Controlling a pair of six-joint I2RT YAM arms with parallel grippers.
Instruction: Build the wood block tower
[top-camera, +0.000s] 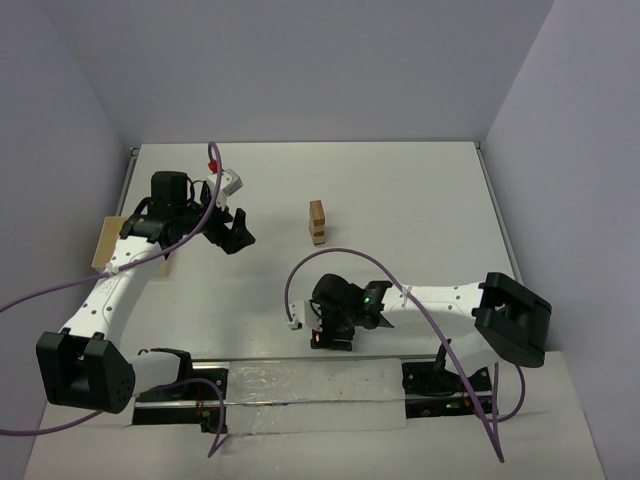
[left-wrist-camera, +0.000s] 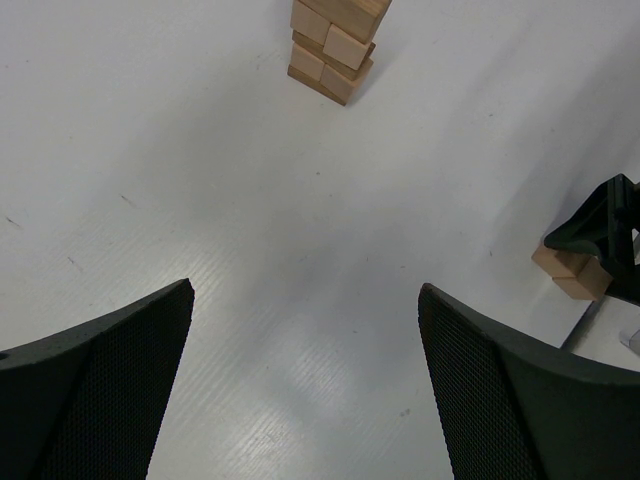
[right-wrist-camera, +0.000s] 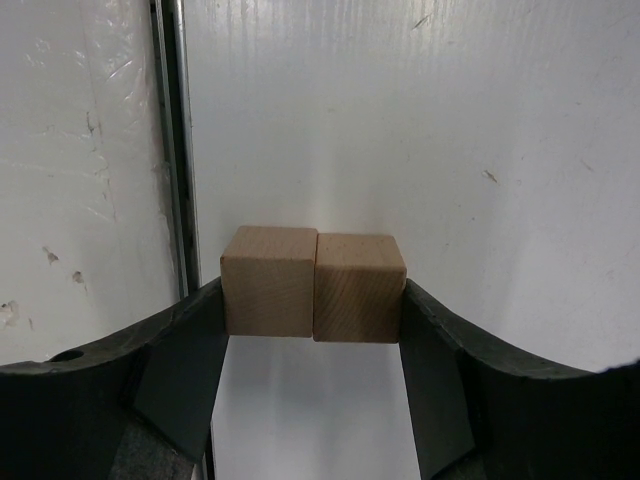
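Right jaws: clenched on two wood blocks, cubes pinched side by side in a row; right gripper low over the table. Whether the cubes are lifted cannot be told.
Left jaws: released, nothing between them; left gripper hovering.
Position of tower: well ahead of the left jaws and well beyond the right jaws, its layers slightly skewed.
Risk: the pair is held only by end pressure, so the joint could buckle and drop a cube in transit. A hard set-down could topple the skewed stack.
Edges: metal rail just beside the right jaws.
Room: open table between both jaws and the stack.
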